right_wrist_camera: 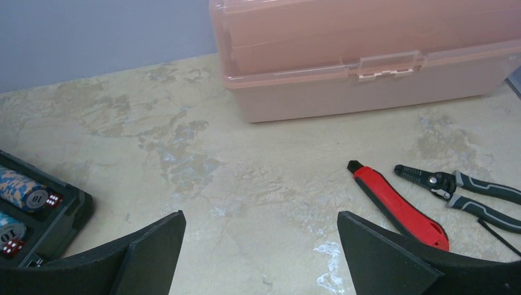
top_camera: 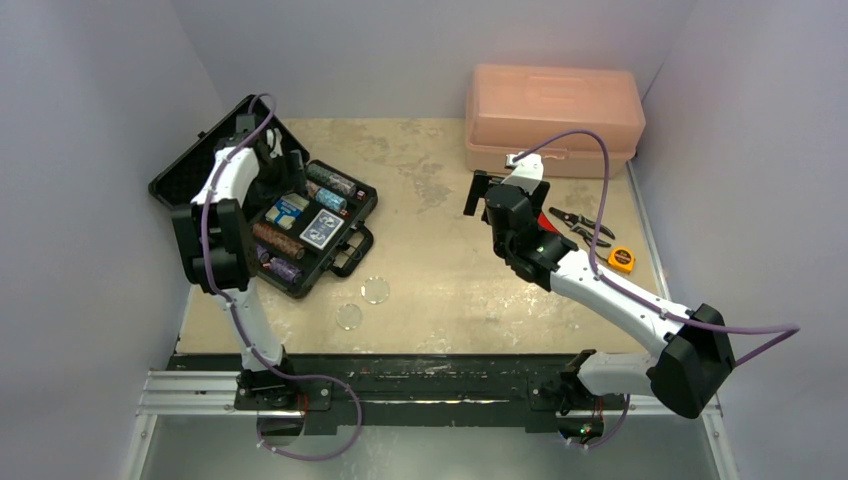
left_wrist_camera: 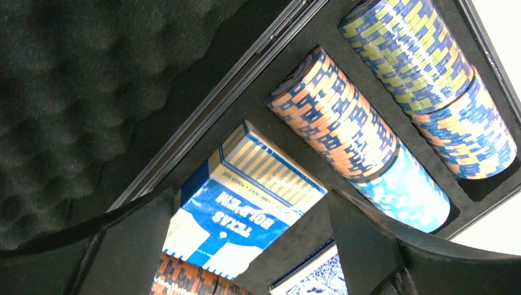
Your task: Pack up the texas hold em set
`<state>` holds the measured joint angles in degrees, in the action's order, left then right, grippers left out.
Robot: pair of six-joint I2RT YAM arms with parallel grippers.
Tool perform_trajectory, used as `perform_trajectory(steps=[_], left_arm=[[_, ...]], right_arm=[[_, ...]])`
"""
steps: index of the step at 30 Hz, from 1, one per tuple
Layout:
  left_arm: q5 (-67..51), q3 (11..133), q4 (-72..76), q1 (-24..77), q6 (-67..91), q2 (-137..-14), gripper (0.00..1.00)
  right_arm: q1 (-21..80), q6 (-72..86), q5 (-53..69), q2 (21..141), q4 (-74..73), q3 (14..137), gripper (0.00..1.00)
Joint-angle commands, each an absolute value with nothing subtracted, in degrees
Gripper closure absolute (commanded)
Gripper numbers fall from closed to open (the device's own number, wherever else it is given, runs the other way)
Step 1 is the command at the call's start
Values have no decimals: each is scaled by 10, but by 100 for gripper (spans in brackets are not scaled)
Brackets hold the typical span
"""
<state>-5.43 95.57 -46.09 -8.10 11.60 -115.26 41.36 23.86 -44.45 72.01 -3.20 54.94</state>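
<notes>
**Worn beige table, items at its edges**

The table (top_camera: 450, 230) has a pale, blotchy top with darker stains toward the rear. At the left rear sits the open black briefcase (top_camera: 190, 172), its lid tilted back towards the wall. Two clear discs (top_camera: 376, 289) lie flat just in front of it, near each other but apart. A pink toolbox (top_camera: 553, 115) stands closed against the back wall on the right. In front of it lie dark-handled pliers (right_wrist_camera: 467, 190), a red-handled tool (right_wrist_camera: 399, 206) beside them, and an orange tape measure (top_camera: 621, 259).
</notes>
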Motion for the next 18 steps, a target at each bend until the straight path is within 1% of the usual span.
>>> perform_trajectory(steps=[1,5,6,10,12,18], left_arm=[[-24,971,-494,-75,134,-1099,2],[-15,970,-488,-75,137,-1079,2],[-13,967,-488,-75,138,-1075,4],[-17,943,-479,-74,148,-1054,16],[-24,923,-468,-73,155,-1045,24],[-26,888,-452,-65,166,-1050,42]], right_arm=[[418,231,-468,721,-11,548,1],[418,229,-468,722,-8,548,1],[417,229,-468,723,-8,548,1],[418,229,-468,724,-8,548,1],[418,229,-468,725,-8,548,1],[419,229,-469,723,-7,547,1]])
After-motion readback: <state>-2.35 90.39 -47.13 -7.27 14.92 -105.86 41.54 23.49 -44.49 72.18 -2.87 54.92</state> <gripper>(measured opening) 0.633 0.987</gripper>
